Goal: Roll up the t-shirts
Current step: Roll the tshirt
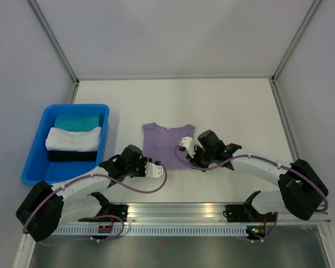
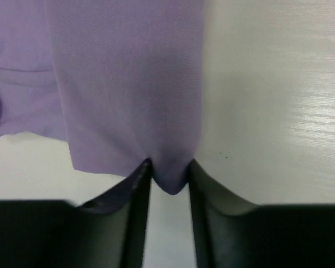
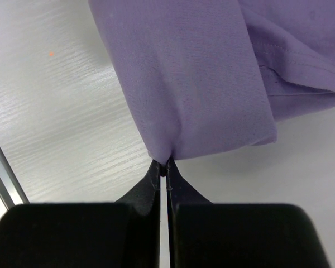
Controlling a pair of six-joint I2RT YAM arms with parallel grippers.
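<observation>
Looking down from the top camera, I have the white table [image 1: 229,106] filling the middle of the frame. There is broad bare room across its upper half and out to the right. Walls and metal posts close it in at the left, right and far sides.

The blue bin [image 1: 78,106] sits at the left edge, well apart from the work. It holds a stack of folded clothes [image 1: 72,138] in teal, white and black.

The lavender t-shirt [image 1: 166,139] lies flat mid-frame, its neckline and shoulders showing, with bare table all round it.

The left gripper [image 1: 158,168] is at the shirt's lower left corner. The right gripper [image 1: 184,149] is at its lower right side.

In the left wrist view the black fingers [image 2: 137,190] stand narrow, with a bunched corner of purple fabric caught between them. In the right wrist view the fingers [image 3: 153,187] are pressed almost together, nipping a corner of the folded edge.

From above I can hardly make out either set of fingertips past the wrist housings. Each wrist view loses its lower part to the gripper body and cuts the shirt off at the top. A tiny orange speck [image 3: 51,53] marks the table in the upper left of the right wrist view.
</observation>
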